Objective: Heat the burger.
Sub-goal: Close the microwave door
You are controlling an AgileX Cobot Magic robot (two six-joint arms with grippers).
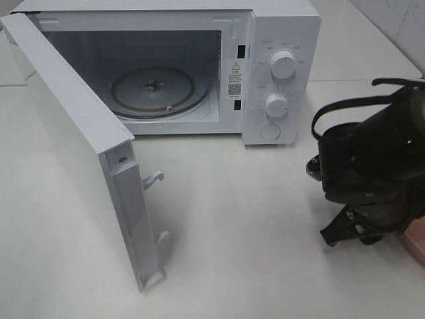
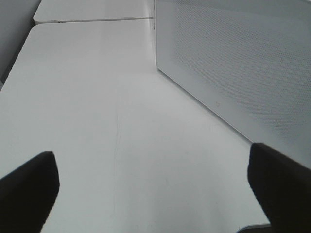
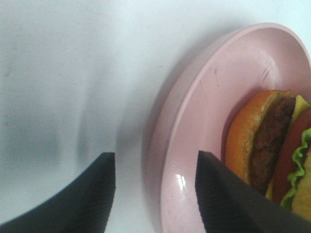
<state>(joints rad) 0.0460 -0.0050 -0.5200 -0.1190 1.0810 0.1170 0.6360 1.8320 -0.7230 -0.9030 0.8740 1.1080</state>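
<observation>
**Burger on its side on the pink plate, microwave open**

A white microwave [image 1: 199, 63] stands at the far side of the white table [image 1: 252, 219], its door [image 1: 80, 146] swung wide toward the near left. Inside, the round glass turntable [image 1: 159, 90] lies bare. Two dials [image 1: 283, 66] and a round button sit on the control panel at the microwave's right.

The right arm [image 1: 372, 166] hangs low over the near right part of the table, just beside the pink plate [image 3: 204, 111], of which only a sliver shows at the right edge in the high view. In the right wrist view the right gripper [image 3: 155, 194] stands parted and grasps nothing: one finger is over the bare table, the other over the plate's rim and inner slope. The burger [image 3: 272, 145] lies on the plate, tipped on its side, so bun, dark patty, tomato and lettuce frill show edge-on. It sits just beside that finger; whether they touch I cannot tell.

The left gripper [image 2: 155, 189] is spread wide and empty above bare table, near the perforated outer face of the open door [image 2: 243, 63].
</observation>
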